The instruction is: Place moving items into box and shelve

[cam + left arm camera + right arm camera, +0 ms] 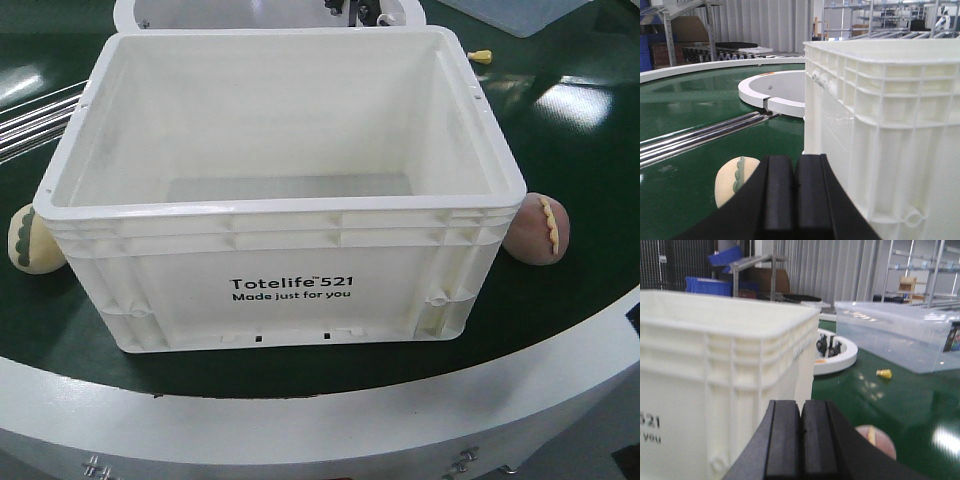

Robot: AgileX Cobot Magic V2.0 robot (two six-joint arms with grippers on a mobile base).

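Crate, empty, between cream dumpling left and brown dumpling right. Both my jaws are closed on nothing; reaching unopened could knock either rolling away.

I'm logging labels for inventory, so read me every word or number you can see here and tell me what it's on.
"Totelife 521": black print on the front wall of the large white ribbed plastic crate.
"Made just for you": just below it, on the same wall.
"521" and "you": the ends of those lines, in the right wrist view.
Dark label on the translucent plastic bin: too blurred to read.
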